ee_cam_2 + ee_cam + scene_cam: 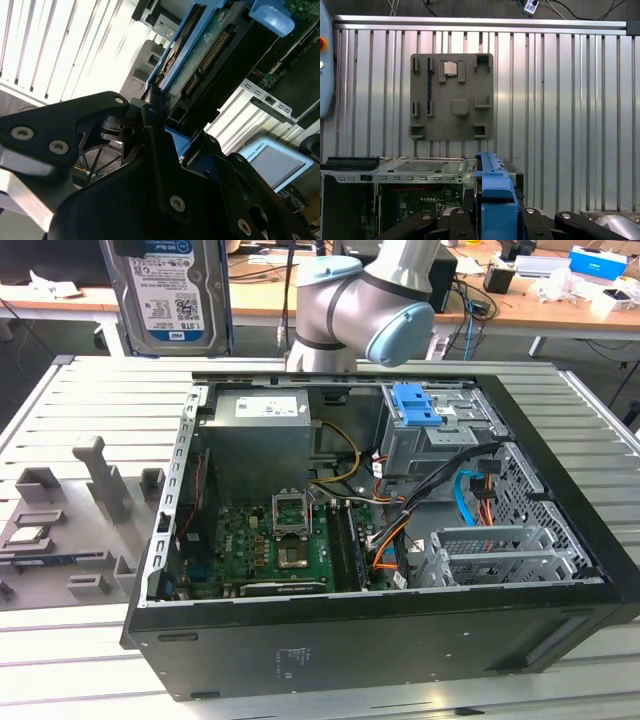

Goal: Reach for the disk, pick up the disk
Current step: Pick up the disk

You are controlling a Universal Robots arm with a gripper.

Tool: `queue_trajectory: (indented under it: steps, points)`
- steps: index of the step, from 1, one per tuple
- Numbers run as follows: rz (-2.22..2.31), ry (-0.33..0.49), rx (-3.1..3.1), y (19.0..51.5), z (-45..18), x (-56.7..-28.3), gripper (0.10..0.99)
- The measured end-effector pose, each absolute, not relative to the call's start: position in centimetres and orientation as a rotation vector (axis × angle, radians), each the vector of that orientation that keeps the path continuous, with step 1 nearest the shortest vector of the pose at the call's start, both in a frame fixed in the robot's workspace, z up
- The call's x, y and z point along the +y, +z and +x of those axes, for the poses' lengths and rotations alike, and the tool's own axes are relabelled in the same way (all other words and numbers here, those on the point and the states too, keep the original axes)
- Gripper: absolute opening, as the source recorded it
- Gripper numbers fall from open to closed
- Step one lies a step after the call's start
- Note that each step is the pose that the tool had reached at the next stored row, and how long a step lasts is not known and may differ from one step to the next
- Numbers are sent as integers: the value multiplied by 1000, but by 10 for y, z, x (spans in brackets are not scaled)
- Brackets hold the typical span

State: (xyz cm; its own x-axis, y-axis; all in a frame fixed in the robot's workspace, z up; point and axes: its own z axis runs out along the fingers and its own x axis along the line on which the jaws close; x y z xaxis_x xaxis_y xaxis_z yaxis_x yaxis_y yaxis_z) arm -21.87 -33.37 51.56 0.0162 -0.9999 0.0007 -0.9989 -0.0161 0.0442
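The disk (170, 290) hangs upright in the air above the slatted table, behind the far corner of the computer case on the exterior view's left. Its white-and-blue label faces the exterior camera, and a blue carrier frame runs down its sides. In the first wrist view the blue frame edge of the disk (495, 200) stands between the black fingers (425, 222). My gripper (495, 225) is shut on it. In the second wrist view the disk's (210, 55) circuit-board side and blue rim rise from the gripper (160, 125).
The open computer case (400, 640) lies on the table with a grey power supply (260, 435), a motherboard and a blue latch (415, 405) on the drive cage. A grey fixture plate (60, 530) with slots lies at the exterior view's left. Cluttered desks stand behind.
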Motion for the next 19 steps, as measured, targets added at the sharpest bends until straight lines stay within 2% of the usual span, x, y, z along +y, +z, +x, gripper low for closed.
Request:
queue_trajectory:
  steps: [19]
  points:
    - [2216, -47, -2181, 501, -206, -334, 369]
